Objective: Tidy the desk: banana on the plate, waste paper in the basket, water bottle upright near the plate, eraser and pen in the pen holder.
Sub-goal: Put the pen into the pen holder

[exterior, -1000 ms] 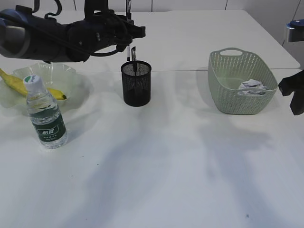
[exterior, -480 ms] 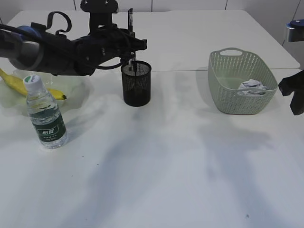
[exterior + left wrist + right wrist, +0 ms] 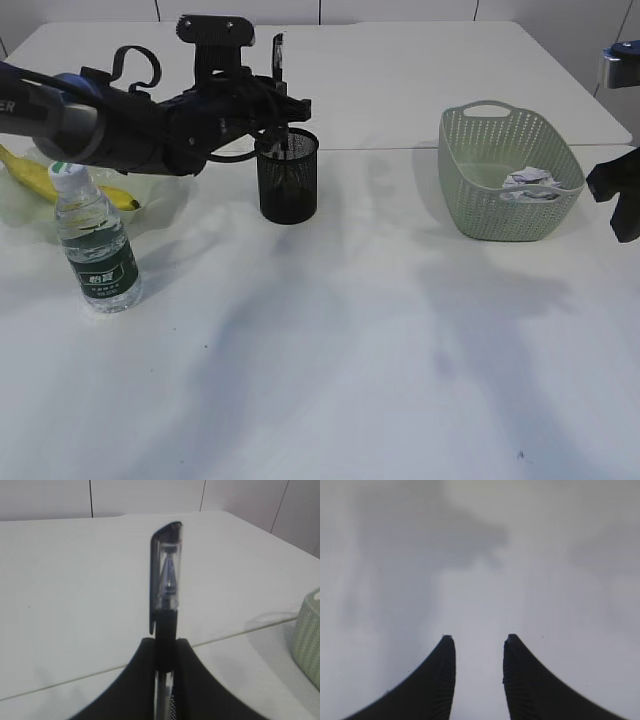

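Left gripper (image 3: 165,650) clamped on the pen (image 3: 166,587), cap end up, barrel pinched between the jaws. Lowered over the last second: from above the holder (image 3: 287,176) down to its rim, pen tip now inside the mesh cup, body upright. Arm stretched in from the left, over the plate (image 3: 160,185). Release not yet made; judged as the last part of the pen step, needing only an opening of the jaws and a straight lift clear.

Right gripper (image 3: 476,641) partly open and empty, jaws apart over bare surface (image 3: 480,555), parked at the right edge, unchanged across the second.

Further out: banana (image 3: 30,176) lying on the plate, behind the bottle (image 3: 95,240), which stands upright just in front of the plate. Paper (image 3: 530,184) crumpled inside the basket (image 3: 500,190), well to the right. Eraser not visible anywhere on the surface; possibly in the holder already, cannot tell through the mesh.

Risk, as a guess: pen leaning and tipping the light holder on release.
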Controlling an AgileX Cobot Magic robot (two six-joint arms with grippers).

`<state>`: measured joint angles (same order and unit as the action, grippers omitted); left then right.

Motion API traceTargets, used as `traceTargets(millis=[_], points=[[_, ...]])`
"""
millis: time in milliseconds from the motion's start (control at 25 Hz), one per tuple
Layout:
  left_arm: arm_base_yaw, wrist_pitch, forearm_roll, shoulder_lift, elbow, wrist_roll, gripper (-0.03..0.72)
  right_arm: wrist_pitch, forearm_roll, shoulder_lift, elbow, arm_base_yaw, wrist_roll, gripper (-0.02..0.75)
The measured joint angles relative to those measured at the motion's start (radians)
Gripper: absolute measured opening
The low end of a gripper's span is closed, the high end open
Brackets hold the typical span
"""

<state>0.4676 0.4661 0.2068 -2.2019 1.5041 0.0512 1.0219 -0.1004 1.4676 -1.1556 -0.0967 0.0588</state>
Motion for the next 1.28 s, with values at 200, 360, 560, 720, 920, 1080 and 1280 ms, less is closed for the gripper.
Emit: traceTargets(millis=[200, 360, 560, 720, 920, 1080, 1280], points=[[0.0, 0.016, -0.003, -0.024, 0.0, -0.004, 0.034, 0.0, 0.0, 0.0, 0.0, 0.0, 0.0, 0.249], [0.0, 0.028, -0.003, -0.037, 0.0, -0.004, 0.034, 0.0, 0.0, 0.0, 0.0, 0.0, 0.0, 0.249], [0.0, 0.037, -0.004, -0.037, 0.0, -0.004, 0.041, 0.0, 0.0, 0.0, 0.0, 0.0, 0.0, 0.249], [0.0, 0.027, -0.004, -0.038, 0.0, -0.004, 0.08, 0.0, 0.0, 0.0, 0.0, 0.0, 0.0, 0.249], [0.0, 0.011, -0.004, -0.038, 0.0, -0.004, 0.121, 0.0, 0.0, 0.0, 0.0, 0.0, 0.0, 0.249], [0.0, 0.007, -0.006, -0.038, 0.0, -0.004, 0.134, 0.0, 0.0, 0.0, 0.0, 0.0, 0.0, 0.249], [0.0, 0.007, -0.006, -0.038, 0.0, -0.004, 0.146, 0.0, 0.0, 0.0, 0.0, 0.0, 0.0, 0.249]])
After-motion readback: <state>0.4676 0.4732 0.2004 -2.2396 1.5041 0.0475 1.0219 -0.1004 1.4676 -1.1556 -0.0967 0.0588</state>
